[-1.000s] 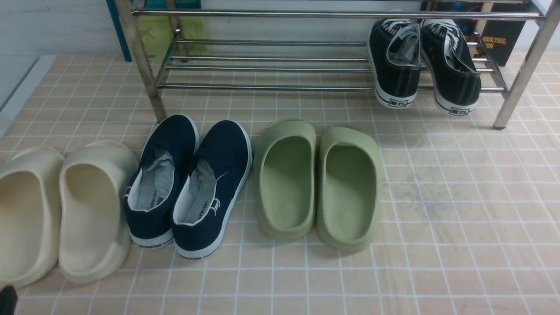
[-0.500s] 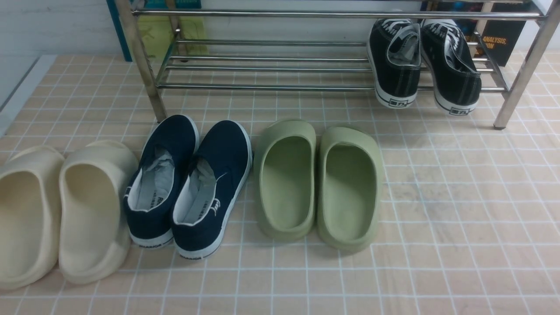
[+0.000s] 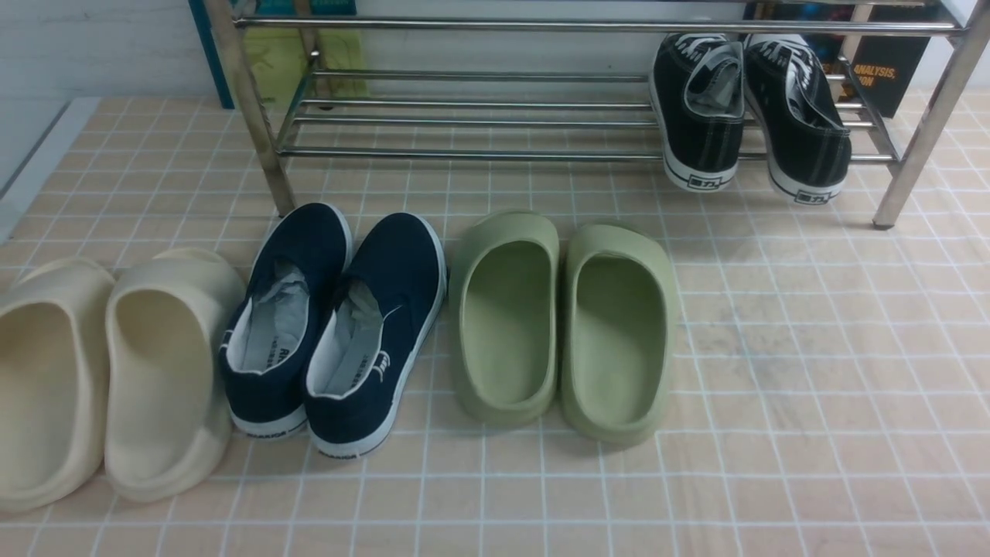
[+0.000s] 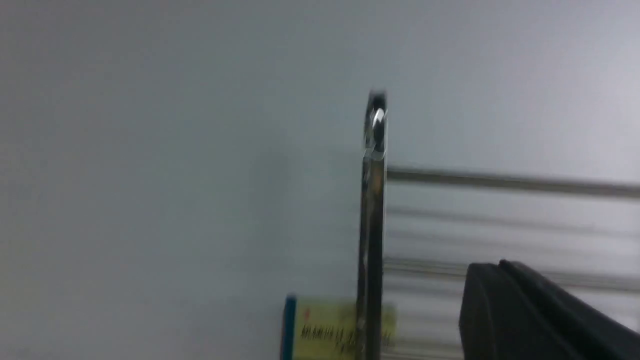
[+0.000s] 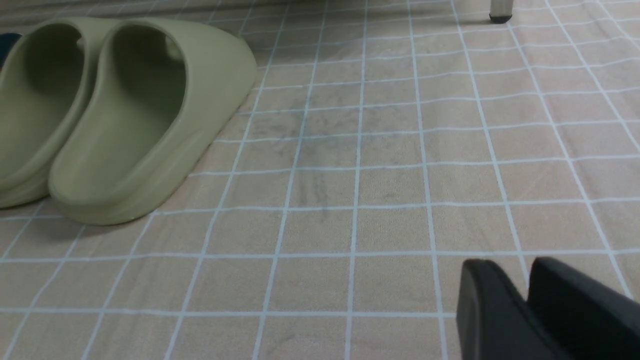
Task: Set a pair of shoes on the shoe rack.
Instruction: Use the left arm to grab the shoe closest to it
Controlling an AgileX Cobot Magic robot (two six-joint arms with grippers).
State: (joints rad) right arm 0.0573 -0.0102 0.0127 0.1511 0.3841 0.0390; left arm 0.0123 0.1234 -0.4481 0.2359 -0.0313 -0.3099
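- We see the pair of shoes standing on the tiled floor, side by side and touching, toes pointing toward the shoe rack and heels toward us.
- They are not on the rack; the toe of the left one sits just beside the rack's front left leg.
- Both are navy canvas with white soles, and grey paper is stuffed into their openings.
- Just to their left are the cream slippers, the nearer one touching the left navy shoe at the heel.
- To their right are the green slippers, close beside them.
- The black sneakers occupy the right end of the rack's lower shelf, heels hanging over its front bar; the rest of that shelf is bare bars.
- Behind the rack we make out a yellow-green item with a blue edge and a dark book.
- Neither arm appears in the front view.
- In the right wrist view, the right gripper hangs over bare tiles, its two black fingers slightly apart with nothing between them, well apart from the green slippers.
- In the left wrist view, the left gripper is a blurred dark shape in front of the rack's upright leg and bars; it is almost fully closed.
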